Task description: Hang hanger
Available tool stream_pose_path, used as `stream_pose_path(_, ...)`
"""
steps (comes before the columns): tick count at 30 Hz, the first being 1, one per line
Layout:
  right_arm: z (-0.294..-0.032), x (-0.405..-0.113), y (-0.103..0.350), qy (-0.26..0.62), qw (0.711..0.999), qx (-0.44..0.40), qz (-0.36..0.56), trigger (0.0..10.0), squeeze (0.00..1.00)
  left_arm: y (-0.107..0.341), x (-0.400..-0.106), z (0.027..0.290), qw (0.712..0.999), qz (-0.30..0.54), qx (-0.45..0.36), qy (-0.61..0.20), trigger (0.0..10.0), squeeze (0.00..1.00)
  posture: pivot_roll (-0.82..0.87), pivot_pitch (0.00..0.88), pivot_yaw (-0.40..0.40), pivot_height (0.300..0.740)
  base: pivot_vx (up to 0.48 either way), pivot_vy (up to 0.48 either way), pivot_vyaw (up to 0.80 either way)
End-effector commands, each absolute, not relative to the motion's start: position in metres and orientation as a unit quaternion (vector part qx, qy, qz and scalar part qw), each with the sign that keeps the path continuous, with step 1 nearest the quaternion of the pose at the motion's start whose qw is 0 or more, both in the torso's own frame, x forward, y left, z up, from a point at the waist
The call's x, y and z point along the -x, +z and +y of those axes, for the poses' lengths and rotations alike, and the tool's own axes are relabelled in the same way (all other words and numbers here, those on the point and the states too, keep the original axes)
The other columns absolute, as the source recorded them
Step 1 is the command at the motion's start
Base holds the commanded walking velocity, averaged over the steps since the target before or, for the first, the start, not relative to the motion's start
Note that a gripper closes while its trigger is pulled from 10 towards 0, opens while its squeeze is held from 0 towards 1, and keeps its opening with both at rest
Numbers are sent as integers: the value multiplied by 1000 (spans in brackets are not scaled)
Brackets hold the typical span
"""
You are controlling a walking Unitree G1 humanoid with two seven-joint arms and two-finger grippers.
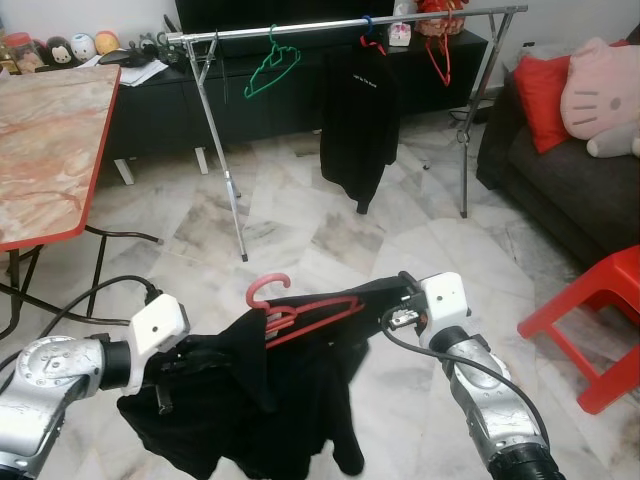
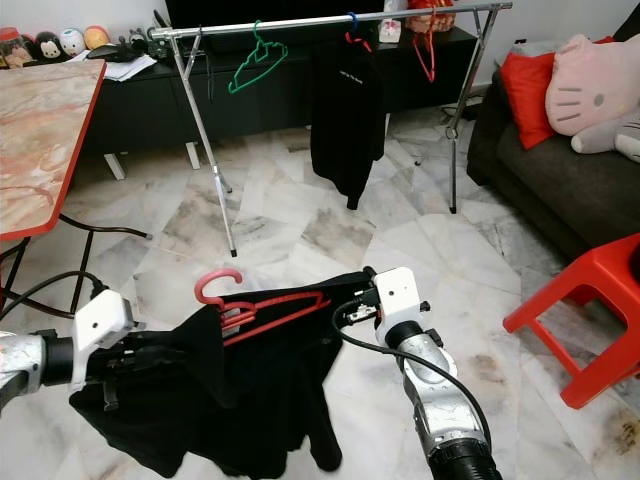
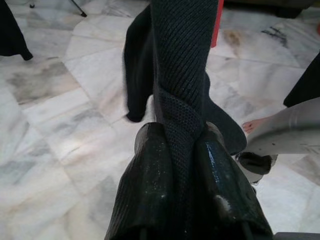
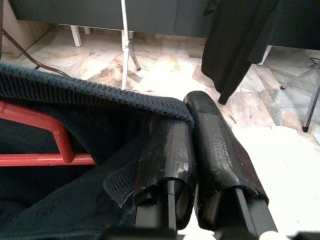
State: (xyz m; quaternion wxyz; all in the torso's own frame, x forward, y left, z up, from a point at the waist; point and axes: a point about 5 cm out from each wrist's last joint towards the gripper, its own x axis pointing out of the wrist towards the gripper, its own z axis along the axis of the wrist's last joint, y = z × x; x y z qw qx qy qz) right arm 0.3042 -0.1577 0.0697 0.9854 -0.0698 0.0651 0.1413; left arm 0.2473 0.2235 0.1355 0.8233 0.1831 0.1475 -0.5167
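Both hands point(image 1: 190, 362) point(image 1: 395, 300) grip black garment point(image 1: 270, 400), red hanger point(image 1: 295, 310) inside.

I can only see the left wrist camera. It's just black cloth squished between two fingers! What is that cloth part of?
Observer: A black garment with a red hanger inside it.
Operator: Is the other gripper helping?
Observer: Yes, the right gripper pinches the garment's far edge.
Operator: Where will it go?
Observer: Probably the silver rail ahead, where a green hanger and a black shirt hang.
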Motion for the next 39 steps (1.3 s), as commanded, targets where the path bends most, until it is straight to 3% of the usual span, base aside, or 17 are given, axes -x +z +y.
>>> stream_pose_path(1, -172, -307, 72, 117, 988, 77, 69, 10000, 0, 143, -246, 237, 826, 151, -191, -508, 10000, 0, -118, 11, -27, 740, 0, 0, 0)
stream_pose_path(5, -171, -306, 72, 122, 987, 78, 70, 10000, 0, 140, -228, 237, 770, 200, -189, -576, 10000, 0, -122, 11, -29, 740, 0, 0, 0)
stream_pose_path(10, -172, -306, 71, 124, 987, 77, 72, 10000, 0, 142, -225, 231, 759, 190, -160, -602, 10000, 0, -118, 21, -36, 740, 0, 0, 0)
stream_pose_path(18, -172, -304, 67, 126, 986, 76, 80, 10000, 0, 147, -232, 224, 783, 142, -121, -593, 10000, 0, -122, 27, -37, 740, 0, 0, 0)
stream_pose_path(27, -161, -302, 62, 149, 983, 63, 83, 10000, 0, 142, -229, 215, 770, 148, -117, -609, 10000, 0, -124, 32, -38, 740, 0, 0, 0)
stream_pose_path(28, -160, -301, 62, 150, 983, 62, 83, 10000, 1000, 141, -229, 215, 771, 148, -117, -609, 10000, 0, -124, 32, -38, 740, 0, 0, 0)
stream_pose_path(39, -163, -301, 61, 144, 984, 60, 84, 10000, 1000, 127, -230, 206, 777, 160, -120, -597, 10000, 0, -125, 42, -42, 740, 0, 0, 0)
